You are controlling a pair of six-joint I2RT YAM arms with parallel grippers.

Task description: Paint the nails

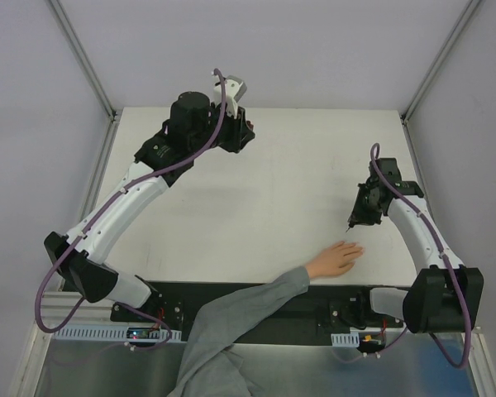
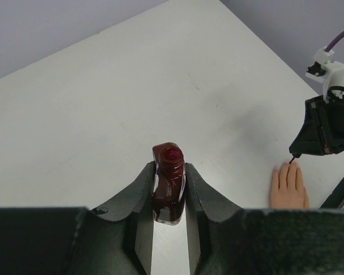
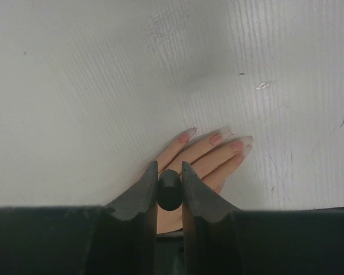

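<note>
A bare hand (image 1: 335, 260) with a grey sleeve lies flat near the table's front edge, fingers spread toward the right. Its nails (image 3: 216, 138) are long and pale pink. My right gripper (image 3: 169, 166) hangs just beyond the fingers, shut on a black brush cap (image 3: 169, 190). The thin brush tip (image 1: 348, 227) points down at the fingers. Far back on the left, my left gripper (image 2: 170, 167) is shut on a small dark red bottle (image 2: 168, 192) with an open neck, held above the table.
The grey sleeve (image 1: 231, 322) crosses the black base rail between the two arm bases. The white table (image 1: 273, 190) is bordered by grey walls and metal frame posts. A scuff mark (image 3: 265, 85) shows beyond the fingers.
</note>
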